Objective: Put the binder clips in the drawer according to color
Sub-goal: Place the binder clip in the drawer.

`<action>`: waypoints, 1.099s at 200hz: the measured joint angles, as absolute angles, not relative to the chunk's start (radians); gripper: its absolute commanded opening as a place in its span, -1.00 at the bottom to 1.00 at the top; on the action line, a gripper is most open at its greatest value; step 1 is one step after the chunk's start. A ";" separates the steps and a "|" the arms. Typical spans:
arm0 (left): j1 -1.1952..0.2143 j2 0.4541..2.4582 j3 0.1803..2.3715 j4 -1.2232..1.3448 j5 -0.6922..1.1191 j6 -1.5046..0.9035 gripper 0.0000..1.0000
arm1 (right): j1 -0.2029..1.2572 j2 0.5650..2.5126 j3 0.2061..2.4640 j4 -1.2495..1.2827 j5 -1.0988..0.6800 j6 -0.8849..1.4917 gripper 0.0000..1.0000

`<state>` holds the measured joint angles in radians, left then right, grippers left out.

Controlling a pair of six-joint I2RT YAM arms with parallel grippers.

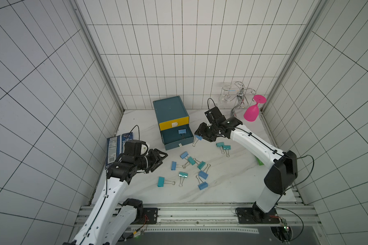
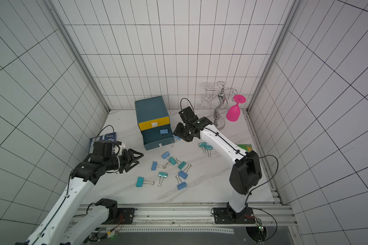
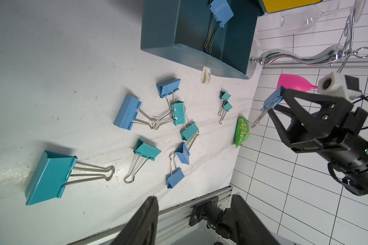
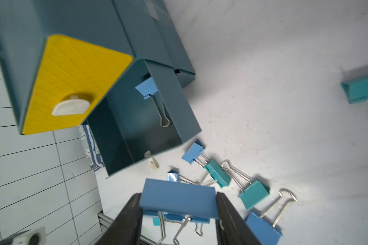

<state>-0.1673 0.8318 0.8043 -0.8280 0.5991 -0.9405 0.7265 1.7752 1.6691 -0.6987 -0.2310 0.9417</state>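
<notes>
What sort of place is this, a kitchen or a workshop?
Most likely a robot test booth, not a kitchen: gridded white walls box in a tabletop, two arms are bolted to a metal rail, and binder clips lie scattered.

- Dark-blue packet point(image 1: 116, 148) by the left wall carried white print in both top views. The top word began with "D"; the remaining letters were too small to settle.
- Same packet point(image 2: 106, 138): the line below possibly read "TRY".
- Same packet: a white nutrition panel and a barcode, with figures illegible.
- Green packet point(image 3: 242, 131): orange marks, with lettering unreadable.
</notes>
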 measured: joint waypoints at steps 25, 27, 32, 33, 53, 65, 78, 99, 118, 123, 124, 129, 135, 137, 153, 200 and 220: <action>-0.167 0.830 0.805 -0.836 0.603 -0.942 0.17 | 0.731 1.859 1.760 -0.625 -0.281 1.003 -0.09; -0.167 0.830 0.805 -0.838 0.603 -0.942 0.17 | 0.731 1.868 1.770 -0.620 -0.284 1.005 -0.09; -0.167 0.827 0.805 -0.841 0.603 -0.941 0.17 | 0.733 1.887 1.792 -0.606 -0.292 1.017 -0.08; -0.167 0.826 0.805 -0.842 0.603 -0.941 0.17 | 0.733 1.890 1.795 -0.606 -0.294 1.018 -0.07; -0.163 0.805 0.805 -0.859 0.601 -0.938 0.17 | 0.746 1.965 1.884 -0.572 -0.316 1.047 -0.02; -0.162 0.785 0.805 -0.870 0.597 -0.939 0.17 | 0.754 2.005 1.935 -0.558 -0.331 1.064 0.06; -0.162 0.764 0.806 -0.880 0.589 -0.939 0.18 | 0.764 2.045 1.984 -0.540 -0.347 1.079 0.15; -0.159 0.739 0.811 -0.898 0.575 -0.935 0.18 | 0.776 2.083 2.022 -0.509 -0.366 1.100 0.27; -0.155 0.736 0.822 -0.914 0.567 -0.927 0.18 | 0.782 2.087 2.022 -0.498 -0.379 1.108 0.35; -0.155 0.736 0.824 -0.918 0.564 -0.926 0.18 | 0.785 2.087 2.022 -0.495 -0.381 1.109 0.36; -0.155 0.736 0.825 -0.918 0.564 -0.925 0.18 | 0.785 2.087 2.022 -0.494 -0.382 1.109 0.36; -0.155 0.736 0.827 -0.923 0.561 -0.924 0.18 | 0.786 2.087 2.022 -0.489 -0.383 1.110 0.37; -0.155 0.736 0.829 -0.925 0.559 -0.923 0.18 | 0.788 2.087 2.022 -0.482 -0.386 1.110 0.37; -0.155 0.736 0.829 -0.926 0.558 -0.923 0.18 | 0.788 2.087 2.022 -0.482 -0.387 1.110 0.37; -0.154 0.736 0.832 -0.931 0.553 -0.922 0.18 | 0.788 2.087 2.021 -0.479 -0.390 1.107 0.38; -0.153 0.752 0.841 -0.941 0.542 -0.912 0.18 | 0.786 2.046 1.962 -0.499 -0.402 1.040 0.29; -0.150 0.758 0.848 -0.939 0.538 -0.908 0.18 | 0.786 1.995 1.913 -0.542 -0.397 0.986 0.27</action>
